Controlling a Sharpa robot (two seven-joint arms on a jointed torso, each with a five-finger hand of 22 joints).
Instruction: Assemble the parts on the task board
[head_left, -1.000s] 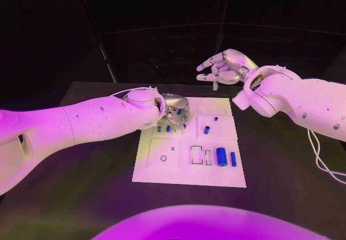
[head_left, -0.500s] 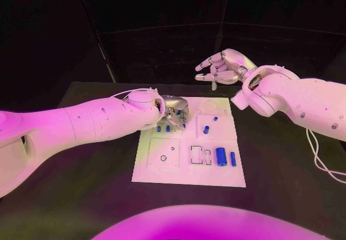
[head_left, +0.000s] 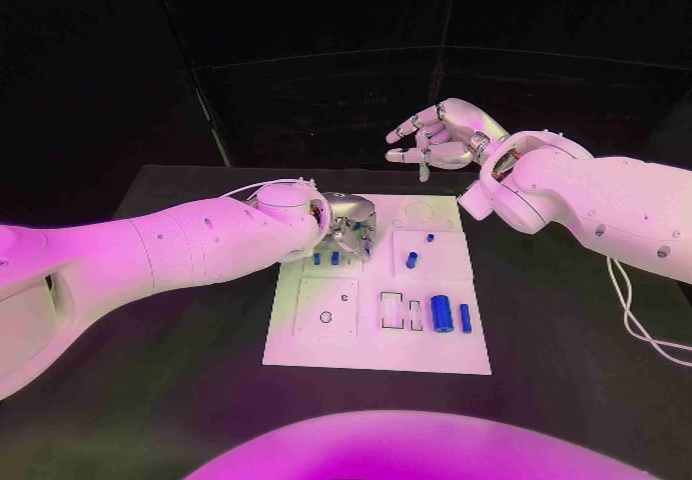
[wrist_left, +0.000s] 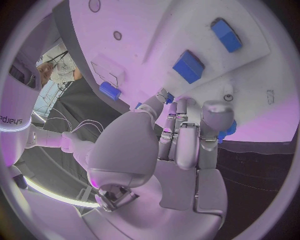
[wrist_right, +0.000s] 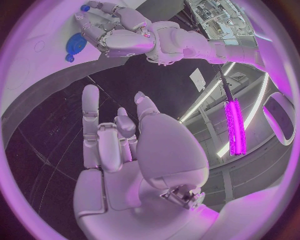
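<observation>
Work on the task board (head_left: 329, 345) looks only partly done. Going from the left, the left hand (head_left: 351, 218) is down low over the far part of the board, at about eleven o'clock from the board's middle. In the left wrist view its fingers (wrist_left: 187, 132) are curled in close together, and a bit of blue peeks out by the fingertips. It may be pinching a small blue part (wrist_left: 229, 129), but it is too hidden to be sure.

Just under that hand, two little blue parts (head_left: 326, 258) stand in the board. A bit to the right, near the middle, is another blue part (head_left: 413, 259). At about four o'clock a fat blue part (head_left: 441, 312) and a thin one (head_left: 464, 317) lie beside two open slots (head_left: 392, 309). Those probably need to go in next.

Farthest right, the right hand (head_left: 437, 140) is up in the air past the far edge, at about one o'clock. Its fingers are apart and it holds nothing.
</observation>
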